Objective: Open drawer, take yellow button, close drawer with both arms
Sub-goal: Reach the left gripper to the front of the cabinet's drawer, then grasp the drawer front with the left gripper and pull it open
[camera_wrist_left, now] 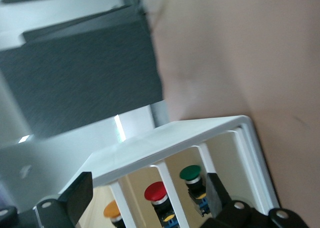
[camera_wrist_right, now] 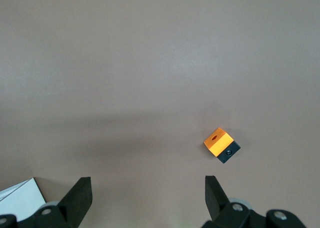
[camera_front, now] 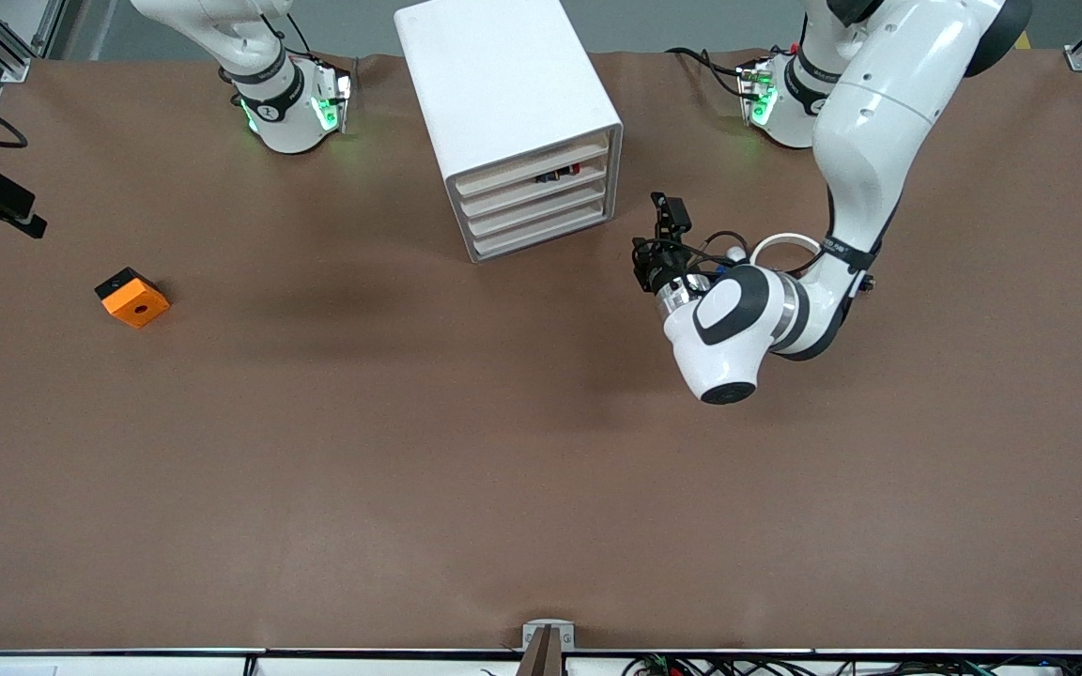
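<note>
The left gripper (camera_wrist_left: 145, 198) has its jaws spread wide with nothing between them; its two black fingers (camera_wrist_left: 75, 195) frame the cabinet's front in the left wrist view. It hovers over the table (camera_front: 409, 451) just beside the cabinet (camera_front: 513, 122), toward the left arm's end, pointing at the drawer fronts.

Between those fingers, inside the cabinet, three push buttons show behind the white front bars: the button (camera_wrist_left: 112, 210) with the orange-yellow cap, a red button (camera_wrist_left: 155, 192) beside it and a green button (camera_wrist_left: 190, 174) next to that (each in a level of its own, as far as the wrist view lets one tell). The drawers (camera_front: 533, 173) holding them sit pushed in, flush with the other one; in the front view only a small dark and red speck shows there.

The right gripper (camera_wrist_right: 147, 198) is likewise wide open and empty. The right arm's base and the gripper's black fingers both appear in the front view, and its own camera looks down on the brown cloth with a white corner of the cabinet (camera_wrist_right: 17, 200) at the picture's edge.

An orange cube (camera_front: 132, 297) with a round hole lies on the table well apart from the cabinet, toward the right arm's end and nearer the front camera.
</note>
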`<action>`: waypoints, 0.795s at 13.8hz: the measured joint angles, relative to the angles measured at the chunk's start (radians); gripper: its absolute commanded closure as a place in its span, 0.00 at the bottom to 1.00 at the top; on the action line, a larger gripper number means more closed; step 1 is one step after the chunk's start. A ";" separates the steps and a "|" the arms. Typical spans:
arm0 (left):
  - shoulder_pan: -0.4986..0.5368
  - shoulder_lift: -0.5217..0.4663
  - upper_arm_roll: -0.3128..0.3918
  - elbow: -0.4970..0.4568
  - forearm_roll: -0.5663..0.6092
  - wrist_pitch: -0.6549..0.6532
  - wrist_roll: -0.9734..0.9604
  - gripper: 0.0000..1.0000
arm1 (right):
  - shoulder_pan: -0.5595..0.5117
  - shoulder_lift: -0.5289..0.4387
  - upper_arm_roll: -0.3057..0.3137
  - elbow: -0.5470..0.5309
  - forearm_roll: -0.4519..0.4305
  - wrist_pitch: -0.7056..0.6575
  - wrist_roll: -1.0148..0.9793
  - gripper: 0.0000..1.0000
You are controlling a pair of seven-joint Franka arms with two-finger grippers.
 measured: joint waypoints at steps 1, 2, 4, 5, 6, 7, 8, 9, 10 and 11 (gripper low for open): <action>0.000 0.022 0.000 0.001 -0.025 -0.018 -0.042 0.00 | 0.000 0.018 0.000 0.003 0.000 0.000 0.000 0.00; 0.000 0.043 0.000 0.001 -0.042 -0.036 -0.081 0.00 | 0.000 0.040 0.000 0.005 0.000 0.002 0.000 0.00; -0.002 0.076 -0.001 0.002 -0.063 -0.061 -0.146 0.00 | 0.000 0.086 -0.001 0.012 0.000 0.032 0.000 0.00; -0.004 0.085 -0.001 0.002 -0.078 -0.067 -0.172 0.00 | 0.000 0.099 -0.001 0.017 0.000 0.045 0.000 0.00; -0.005 0.092 -0.001 0.002 -0.098 -0.073 -0.203 0.00 | 0.000 0.106 -0.001 0.022 0.000 0.048 0.000 0.00; -0.006 0.095 -0.002 0.003 -0.121 -0.085 -0.237 0.00 | 0.000 0.107 -0.001 0.024 0.000 0.048 0.000 0.00; -0.008 0.096 -0.002 0.003 -0.143 -0.099 -0.267 0.00 | 0.000 0.107 -0.001 0.026 0.000 0.048 0.000 0.00; -0.011 0.096 -0.002 0.004 -0.166 -0.119 -0.296 0.00 | -0.001 0.107 -0.001 0.027 0.000 0.048 0.000 0.00; -0.016 0.096 -0.003 0.006 -0.190 -0.136 -0.326 0.00 | -0.002 0.107 -0.002 0.027 0.000 0.047 0.000 0.00; -0.021 0.096 -0.003 0.007 -0.212 -0.146 -0.357 0.00 | -0.002 0.108 -0.003 0.027 0.000 0.047 0.000 0.00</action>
